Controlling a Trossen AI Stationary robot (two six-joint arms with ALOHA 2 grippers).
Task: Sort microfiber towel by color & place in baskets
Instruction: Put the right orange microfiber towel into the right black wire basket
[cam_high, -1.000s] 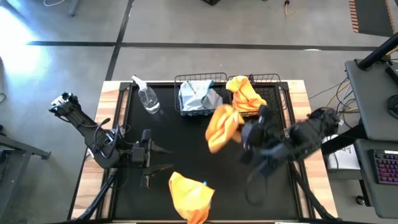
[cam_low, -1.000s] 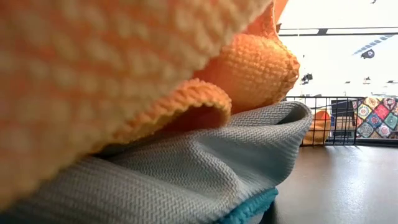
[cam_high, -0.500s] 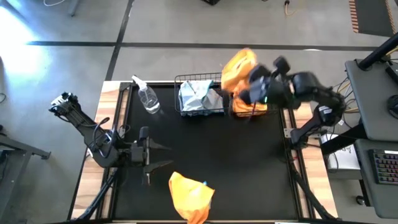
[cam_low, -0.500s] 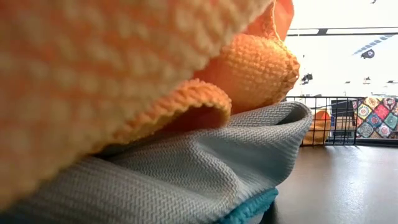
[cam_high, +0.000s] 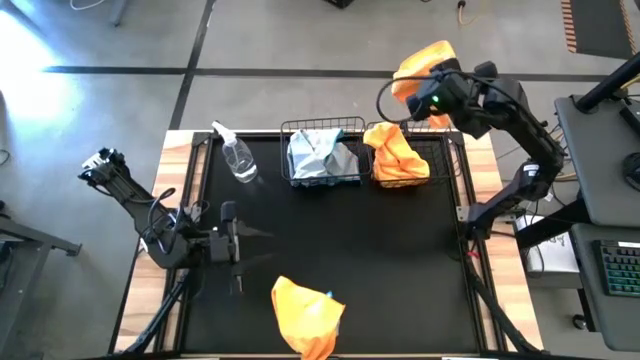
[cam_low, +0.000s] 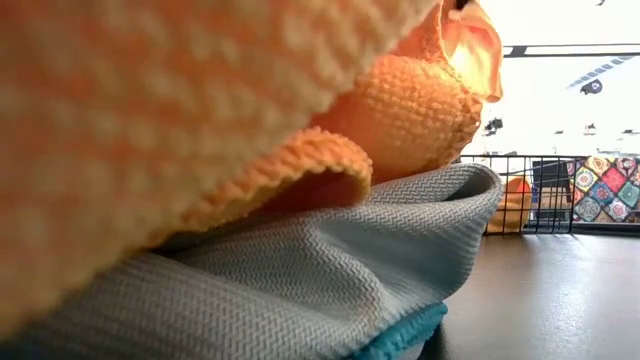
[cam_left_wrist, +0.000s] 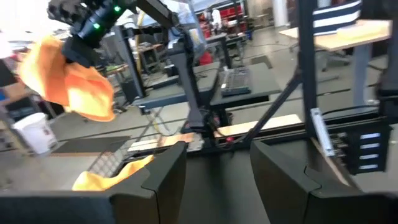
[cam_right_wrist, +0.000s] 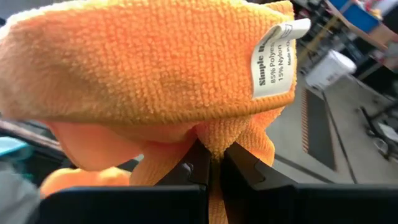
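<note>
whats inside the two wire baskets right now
The left basket holds a pale blue-grey towel; the right basket holds an orange towel. Anything beneath those towels is covered, so I cannot tell how many there are.

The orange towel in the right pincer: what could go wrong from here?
1. The right pincer holds the orange towel beyond the table's far edge, past the right basket. If released here, it would likely fall to the floor.
2. That basket already holds an orange towel heaped above its rim, so another might slide off.

Right gripper (cam_high: 432, 97) fingers pinched; left gripper (cam_high: 240, 244) fingers apart.
</note>
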